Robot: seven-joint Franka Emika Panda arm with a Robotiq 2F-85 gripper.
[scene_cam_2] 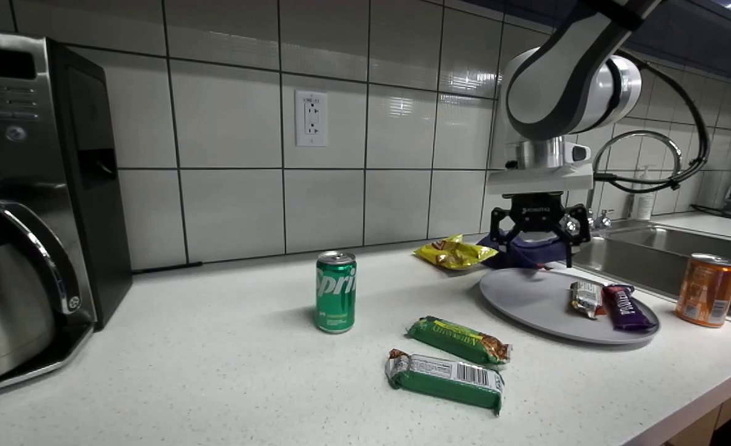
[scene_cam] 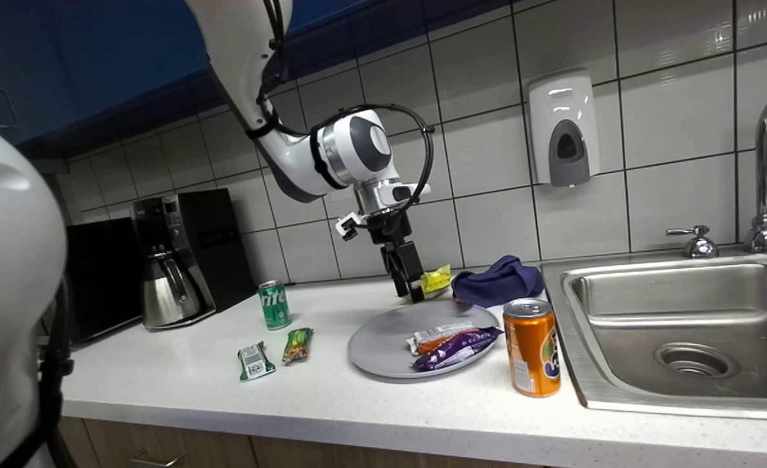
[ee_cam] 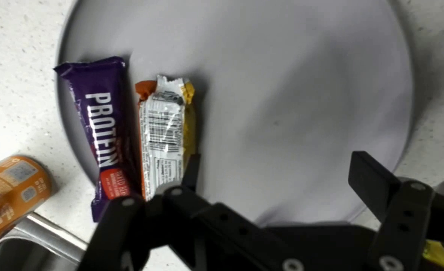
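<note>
Hovering over bare plate [ee_cam: 282, 64] near its rim [ee_cam: 409, 113], gripper [ee_cam: 274, 165] spread wide.

Purple wrapper [ee_cam: 102, 130] reads "PROTEIN", green can [scene_cam_2: 336, 296] "Sprite".

In the wrist view, the left edge cuts off the orange can [ee_cam: 13, 197] past eight o'clock, the gripper [ee_cam: 275, 160] hides the lower end of the silver-backed bar [ee_cam: 163, 139] between seven and eight, and only a sliver of the yellow bag [ee_cam: 441, 256] shows at four. In an exterior view, the coffee maker [scene_cam_2: 40, 164] runs out of frame at nine o'clock, and small print on the green can [scene_cam_2: 336, 297] near seven is illegible.
</note>
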